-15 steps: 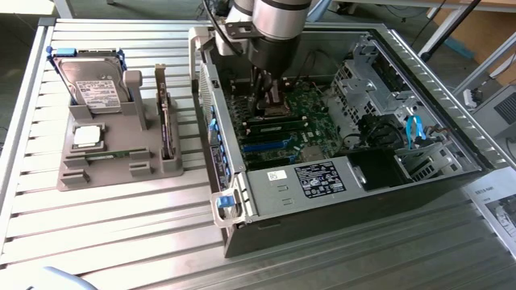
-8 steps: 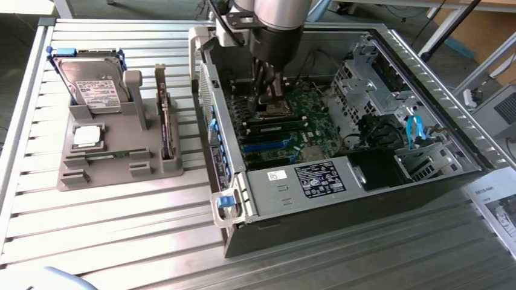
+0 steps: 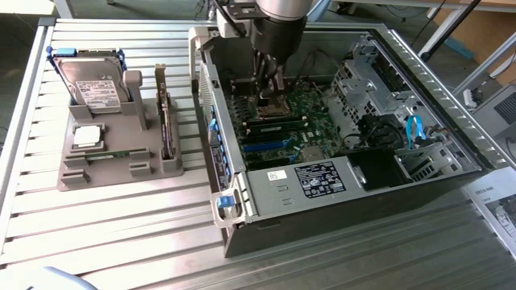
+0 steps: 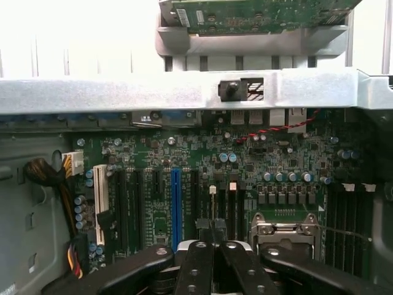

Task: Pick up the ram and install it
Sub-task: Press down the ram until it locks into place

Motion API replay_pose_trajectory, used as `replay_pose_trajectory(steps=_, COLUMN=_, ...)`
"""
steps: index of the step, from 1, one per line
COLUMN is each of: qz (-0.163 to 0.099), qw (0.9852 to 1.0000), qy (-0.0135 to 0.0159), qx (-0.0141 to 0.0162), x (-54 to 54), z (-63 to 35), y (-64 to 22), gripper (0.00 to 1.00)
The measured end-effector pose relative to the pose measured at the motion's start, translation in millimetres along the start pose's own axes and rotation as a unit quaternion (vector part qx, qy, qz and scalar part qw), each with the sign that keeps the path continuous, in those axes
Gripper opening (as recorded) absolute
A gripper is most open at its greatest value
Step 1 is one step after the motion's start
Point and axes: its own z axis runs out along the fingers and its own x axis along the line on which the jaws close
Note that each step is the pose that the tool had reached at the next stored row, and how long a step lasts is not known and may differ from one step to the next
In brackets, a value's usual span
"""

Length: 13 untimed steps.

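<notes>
Pincer (image 4: 212, 230) is fully closed with nothing in it, hanging low over the motherboard (image 4: 245, 166) by the CPU socket (image 4: 285, 230). Past the case wall (image 4: 123, 92), what looks like another ram (image 3: 109, 155) stick stands on edge in the tray (image 3: 72, 163). I'd say the pick has already happened. Grabbing it needed opened jaws squared to its thin edges.

The arm (image 3: 278, 24) hides part of the motherboard (image 3: 298, 115); the paper sheet (image 3: 496, 208) runs off-frame.
</notes>
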Motion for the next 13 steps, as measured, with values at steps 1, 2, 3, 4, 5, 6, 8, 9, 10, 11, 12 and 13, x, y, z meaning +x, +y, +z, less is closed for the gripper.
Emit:
replay_pose_trajectory(steps=1, qz=0.0, qw=1.0, qy=0.0004, qx=0.0, x=0.1, z=-1.8, y=-0.1, gripper=0.1)
replay_pose_trajectory(steps=2, qz=0.0, qw=1.0, qy=0.0007, qx=0.0, x=0.2, z=-3.4, y=-0.1, gripper=0.1)
replay_pose_trajectory(steps=3, qz=0.0, qw=1.0, qy=0.001, qx=0.0, x=0.3, z=-5.2, y=-0.1, gripper=0.1)
replay_pose_trajectory(steps=4, qz=0.0, qw=1.0, qy=0.0015, qx=0.0, x=0.4, z=-7.2, y=-0.2, gripper=0.1)
replay_pose_trajectory(steps=5, qz=0.0, qw=1.0, qy=0.0019, qx=-0.0001, x=0.5, z=-9.0, y=-0.2, gripper=0.1)
replay_pose_trajectory(steps=6, qz=0.0, qw=1.0, qy=0.0022, qx=0.0, x=0.6, z=-10.7, y=-0.3, gripper=0.1)
replay_pose_trajectory(steps=8, qz=0.0, qw=1.0, qy=0.003, qx=0.0, x=0.8, z=-14.3, y=-0.4, gripper=0.1)
replay_pose_trajectory(steps=9, qz=0.0, qw=1.0, qy=0.0034, qx=0.0, x=0.9, z=-16.1, y=-0.4, gripper=0.1)
replay_pose_trajectory(steps=10, qz=0.0, qw=1.0, qy=0.0038, qx=0.0, x=1.0, z=-17.8, y=-0.4, gripper=0.1)
replay_pose_trajectory(steps=11, qz=0.0, qw=1.0, qy=0.0041, qx=0.0, x=1.1, z=-19.5, y=-0.5, gripper=0.1)
replay_pose_trajectory(steps=12, qz=0.0, qw=1.0, qy=0.0045, qx=0.0, x=1.2, z=-21.3, y=-0.5, gripper=0.1)
replay_pose_trajectory(steps=13, qz=0.0, qw=1.0, qy=0.0049, qx=0.0, x=1.3, z=-22.9, y=-0.6, gripper=0.1)
